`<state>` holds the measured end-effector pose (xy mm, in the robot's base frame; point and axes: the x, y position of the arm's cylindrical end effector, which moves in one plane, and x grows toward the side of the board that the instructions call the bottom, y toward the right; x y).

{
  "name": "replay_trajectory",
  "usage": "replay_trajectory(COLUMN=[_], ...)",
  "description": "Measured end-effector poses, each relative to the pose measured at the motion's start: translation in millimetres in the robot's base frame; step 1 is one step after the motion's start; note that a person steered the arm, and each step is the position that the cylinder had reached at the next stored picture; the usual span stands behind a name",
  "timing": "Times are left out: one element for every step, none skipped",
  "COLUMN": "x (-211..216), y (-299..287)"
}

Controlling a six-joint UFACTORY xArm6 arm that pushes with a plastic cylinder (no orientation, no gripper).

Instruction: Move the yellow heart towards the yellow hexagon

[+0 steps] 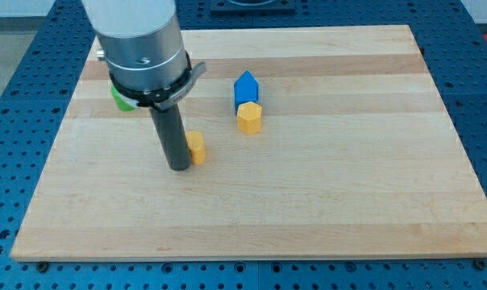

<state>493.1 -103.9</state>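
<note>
The table is a pale wooden board of glued strips with visible lengthwise grain, resting on a blue perforated base. The arm's lower housing is a smooth grey metallic cylinder with a dark collar, from which a straight, matte dark rod descends.

End effector: there is no grasping part on this rig, so it holds nothing. My tip rests on the table surface, touching the view's left side of the yellow heart.

The yellow heart is a small solid block; its lobed outline is partly hidden by the rod. It lies left of the board's centre.

The yellow hexagon, a faceted prism with a flat top, lies toward the view's upper right of the heart, well apart from it. A blue block with a pointed, house-like profile touches the hexagon's upper side.

A green block shows partly behind the housing; its shape cannot be determined.
</note>
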Motion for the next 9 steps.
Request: replay_trajectory(x=[-3.6,-3.6,-3.6,-3.6,-7.8,-17.6,-18.1,-19.5,-22.5], y=[0.7,0.7,-7.0,-21.4,-25.0,-22.0,-4.6,17.9,36.1])
